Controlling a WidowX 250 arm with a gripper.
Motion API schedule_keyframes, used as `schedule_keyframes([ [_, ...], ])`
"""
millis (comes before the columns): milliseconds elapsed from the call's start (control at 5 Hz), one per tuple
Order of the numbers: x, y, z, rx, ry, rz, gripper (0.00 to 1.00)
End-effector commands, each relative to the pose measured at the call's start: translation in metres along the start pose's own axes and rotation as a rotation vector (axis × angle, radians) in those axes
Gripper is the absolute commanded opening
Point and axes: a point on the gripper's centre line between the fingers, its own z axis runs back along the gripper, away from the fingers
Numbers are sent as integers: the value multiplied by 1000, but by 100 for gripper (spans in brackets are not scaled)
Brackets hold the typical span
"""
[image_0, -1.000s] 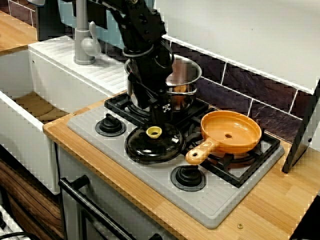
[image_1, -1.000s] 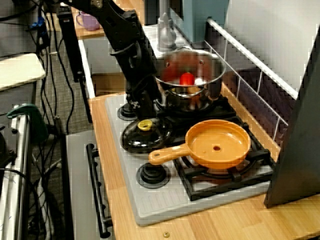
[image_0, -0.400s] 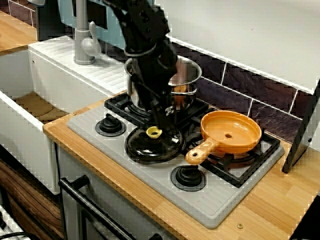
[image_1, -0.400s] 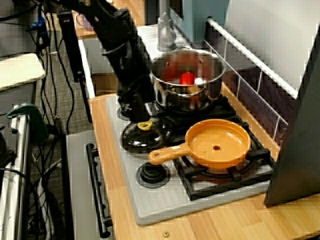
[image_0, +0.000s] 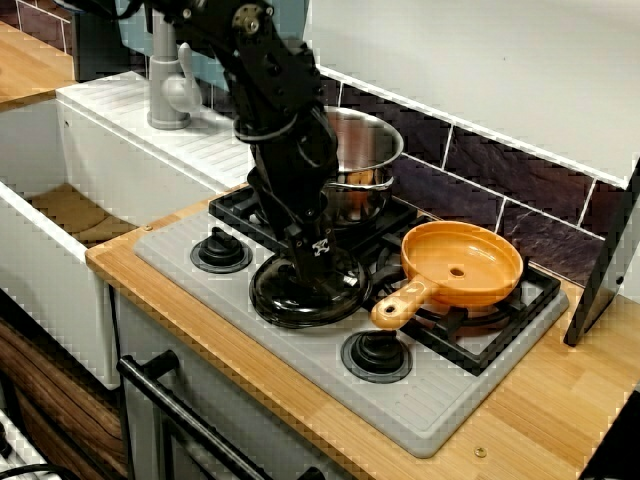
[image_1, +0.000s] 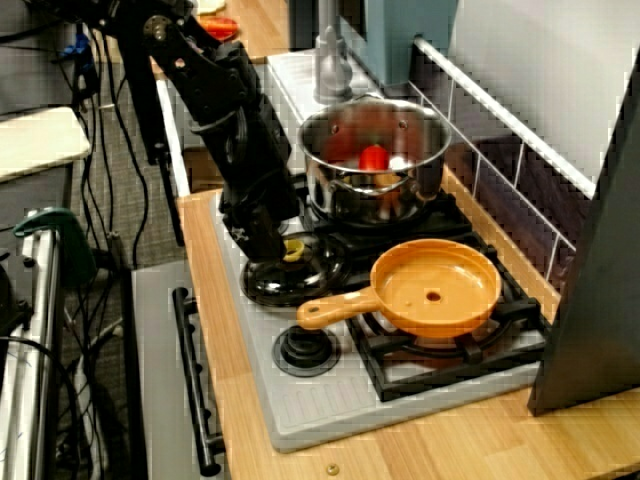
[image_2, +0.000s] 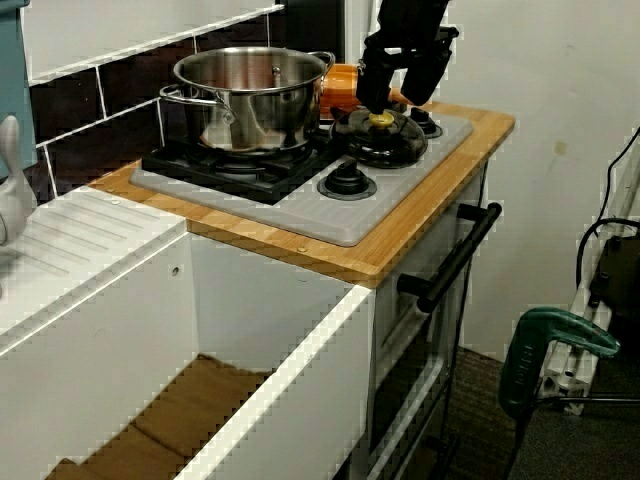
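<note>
Blk jointed arm (image_0: 285, 140), sm. white markings.

I work at a wooden table (image_0: 540, 400) against a dark tiled wall (image_0: 520, 190), a white sink (image_0: 50, 280) to its left, dark carpet (image_2: 560, 450) below.

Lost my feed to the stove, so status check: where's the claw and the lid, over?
Claw open, low over yellow knob of black lid. Lid flat on stove, before steel pot. Orange frying pan beside lid, clear of claw.
</note>
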Motion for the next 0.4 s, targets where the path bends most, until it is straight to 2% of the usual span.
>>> schedule_keyframes([
  [0, 11, 10, 3, 22, -34, 13, 100],
  [200, 12, 10, -1, 25, -28, 15, 100],
])
